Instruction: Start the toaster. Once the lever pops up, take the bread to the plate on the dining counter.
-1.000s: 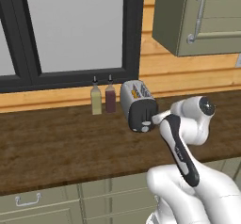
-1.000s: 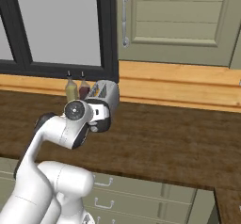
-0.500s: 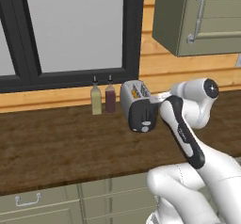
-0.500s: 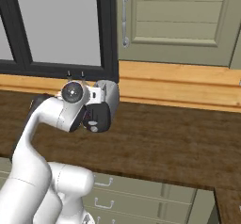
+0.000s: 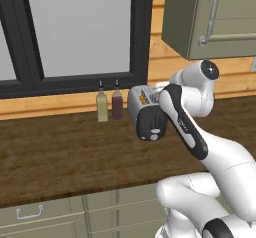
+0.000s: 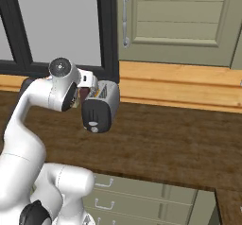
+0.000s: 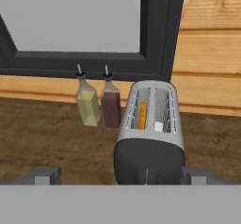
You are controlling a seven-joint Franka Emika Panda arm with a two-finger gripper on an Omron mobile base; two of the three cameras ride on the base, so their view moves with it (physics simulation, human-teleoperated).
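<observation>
My arm has swung up and over since a second ago, when my elbow hung low in front of the toaster (image 5: 146, 112); now my forearm arches above it and my pincer (image 7: 121, 175) looks down on it from the near side. The pincer is spread, one fingertip (image 7: 43, 175) on each side of the black end panel, touching nothing. The toaster stands just ahead of the pincer on the dark wood bench (image 5: 60, 147), unmoved. Something orange shows in its left slot; whether it is the bread I cannot tell. Two small bottles (image 7: 100, 103) stand just left of the toaster, beneath the window (image 7: 84, 25).
</observation>
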